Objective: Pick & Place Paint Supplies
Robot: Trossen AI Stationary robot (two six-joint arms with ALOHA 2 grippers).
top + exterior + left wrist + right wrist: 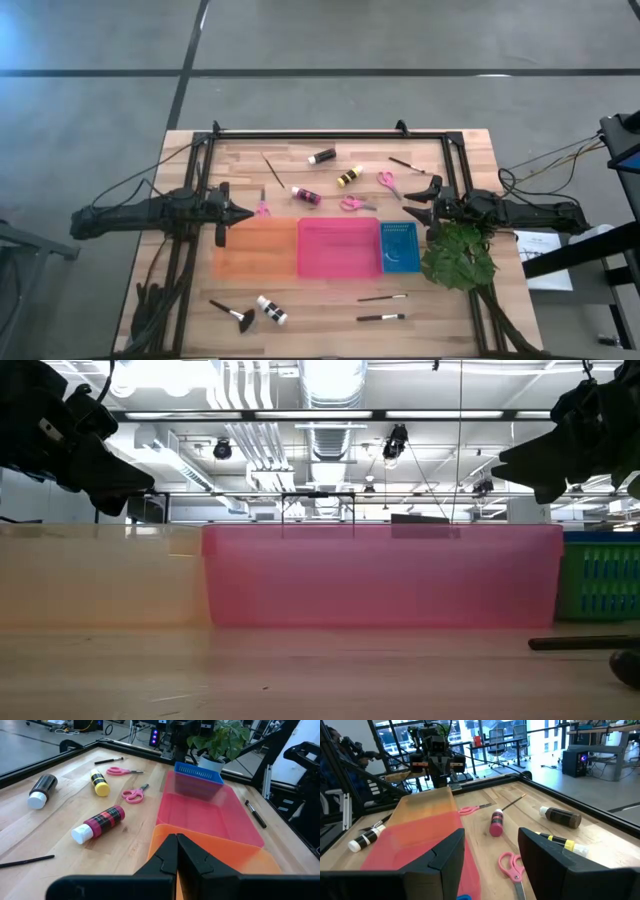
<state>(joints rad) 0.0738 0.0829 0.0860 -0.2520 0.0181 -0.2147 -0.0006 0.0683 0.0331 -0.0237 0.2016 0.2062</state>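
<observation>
Two arms hover level over the table, neither holding anything. Left gripper [243,212]: fingers pressed together, empty, above the far-left edge of the orange tray [256,248]. Nearest supply to it: small pink scissors [262,207], just beside the fingertips, long axis running roughly front-to-back on the table. Pink bottle [98,823] lies next out, tilted diagonal, white cap toward the left arm.

Right gripper [490,852]: fingers partly open, touching nothing, near the blue tray [399,246] and the plant [458,256]. Pink-handled scissors [512,865] lie directly ahead between its fingers, blades pointing toward the gripper. Yellow bottle [564,843] is beside them, black bottle [561,817] farther off.

Judgement: right arm is better placed for the next pick; partly open jaws need only drop and align across the scissors' handles. Brushes [382,297] at front edge are well apart from both arms.
</observation>
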